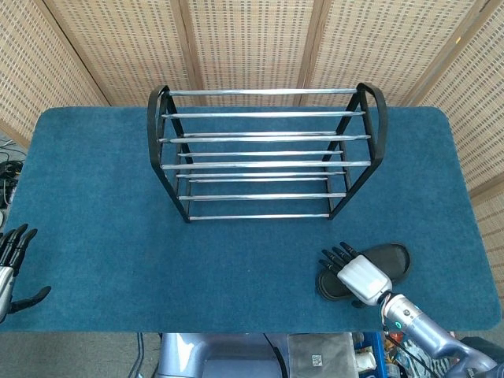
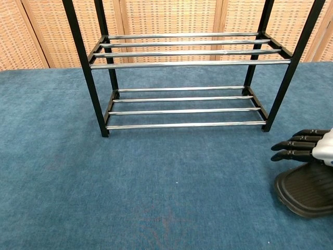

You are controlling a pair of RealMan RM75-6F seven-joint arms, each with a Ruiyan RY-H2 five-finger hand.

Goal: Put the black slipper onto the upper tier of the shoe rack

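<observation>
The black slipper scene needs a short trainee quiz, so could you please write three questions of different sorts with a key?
1. True or false: the black slipper already lies on the upper tier of the shoe rack.
2. Which robot hand is over the slipper? A) left B) right C) both
3. Fill in: the left robot hand sits at the table's ______ edge in the head view.

Key
1. False: the slipper lies on the blue table cover, in front of the rack.
2. B: the right robot hand is over it with fingers extended; a grip is not visible.
3. Left.
</observation>
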